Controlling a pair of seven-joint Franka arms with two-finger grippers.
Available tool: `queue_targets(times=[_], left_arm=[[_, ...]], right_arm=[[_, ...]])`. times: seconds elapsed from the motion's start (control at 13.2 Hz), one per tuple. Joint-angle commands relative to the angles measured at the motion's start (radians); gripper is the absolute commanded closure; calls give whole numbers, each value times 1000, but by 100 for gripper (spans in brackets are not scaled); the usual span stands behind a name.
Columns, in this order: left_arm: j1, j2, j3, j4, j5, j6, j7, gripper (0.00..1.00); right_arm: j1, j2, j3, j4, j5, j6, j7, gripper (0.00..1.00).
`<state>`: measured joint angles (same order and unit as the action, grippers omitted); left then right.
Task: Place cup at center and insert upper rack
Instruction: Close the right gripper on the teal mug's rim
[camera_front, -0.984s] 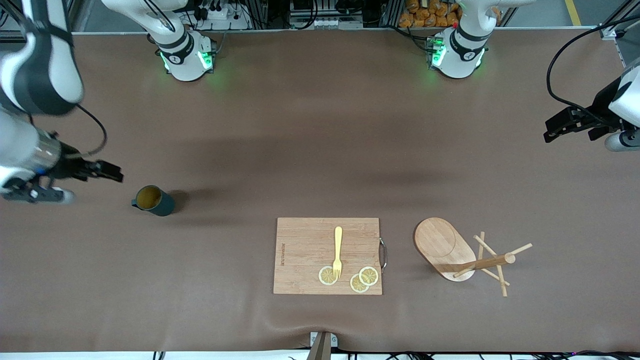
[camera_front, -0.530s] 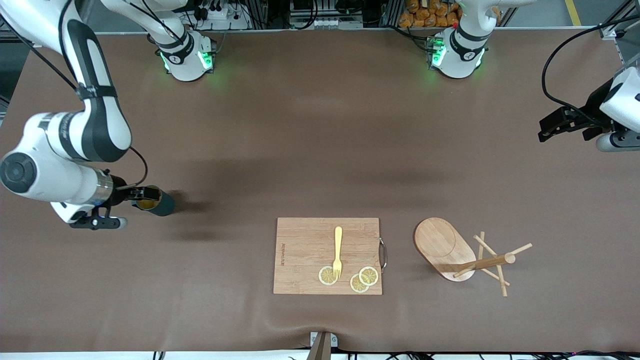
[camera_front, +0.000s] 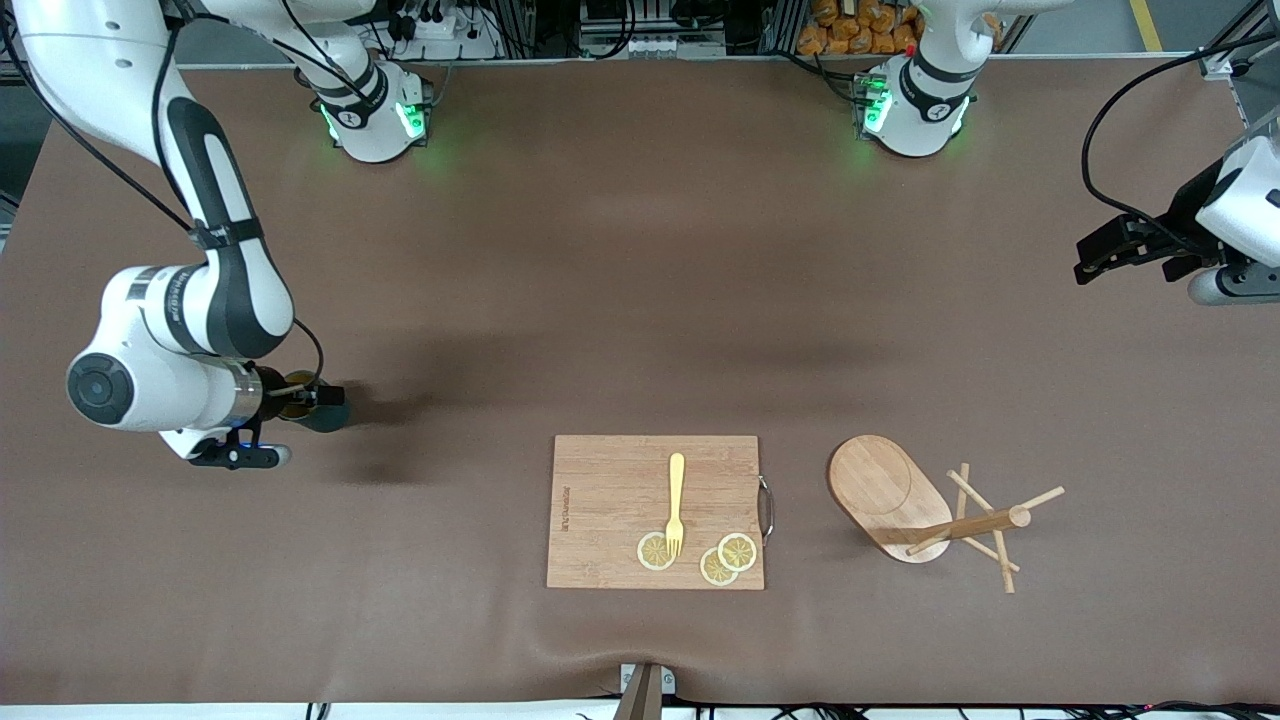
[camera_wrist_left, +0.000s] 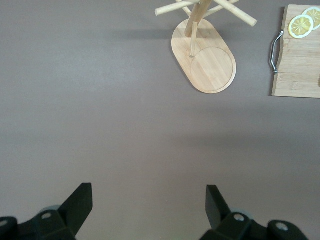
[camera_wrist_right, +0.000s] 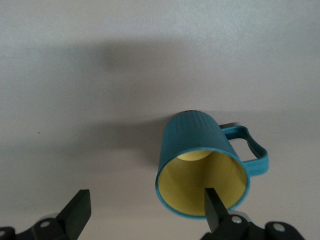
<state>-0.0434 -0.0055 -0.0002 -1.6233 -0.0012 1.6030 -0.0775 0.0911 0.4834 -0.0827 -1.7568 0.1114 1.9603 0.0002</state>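
1. the right gripper (camera_front: 318, 396) is down at the cup (camera_front: 322, 410) near the right arm's end of the table. its fingers are spread wide; in the right wrist view one finger (camera_wrist_right: 216, 206) crosses the cup's (camera_wrist_right: 200, 160) open mouth while the other (camera_wrist_right: 77, 210) stands clear beside it over bare table. the cup isn't squarely between them, so nothing is gripped yet, and closing now looks likely to pinch the rim wall rather than the body.
2. the cup stands upright on the table (camera_front: 600, 280), well apart from the middle, handle (camera_wrist_right: 252, 150) sticking out sideways. it needs carrying toward the centre.
3. the cutting board (camera_front: 655, 511) sits nearer the front camera, with a yellow fork (camera_front: 676, 503) and three lemon slices (camera_front: 718, 556) on it. it plays no part in the task, so best steered round.
4. the upper rack (camera_front: 925, 510) stands upright beside the board, toward the left arm's end, post and pegs (camera_front: 1000, 530) raised above the table. it needs no righting before inserting.
5. the left gripper (camera_front: 1135, 250) waits high over the table's left-arm end, fingers apart (camera_wrist_left: 80, 202) and empty, the rack (camera_wrist_left: 205, 60) well apart from it.
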Motion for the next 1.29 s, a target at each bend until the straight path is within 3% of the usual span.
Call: queue_targets(times=[0.0, 0.15, 0.45, 0.61, 0.91, 1.21], left_arm=[[0, -1, -1, 8, -16, -15, 10, 0], [0, -1, -1, 8, -16, -17, 10, 0], [0, -1, -1, 8, -16, -17, 10, 0], [-1, -1, -1, 8, -16, -15, 10, 0], [-1, -1, -3, 10, -14, -15, 10, 0], [-1, -1, -7, 10, -14, -15, 8, 0]], right_arm=[[1, 34, -3, 4, 17, 6, -3, 0], [-4, 52, -3, 2, 17, 9, -12, 1], [-13, 64, -3, 2, 31, -1, -112, 61], [-14, 64, -3, 3, 31, -6, -114, 100], [-4, 57, -3, 16, 31, -17, -106, 100], [8, 51, 23, 94, 33, -90, -88, 100]])
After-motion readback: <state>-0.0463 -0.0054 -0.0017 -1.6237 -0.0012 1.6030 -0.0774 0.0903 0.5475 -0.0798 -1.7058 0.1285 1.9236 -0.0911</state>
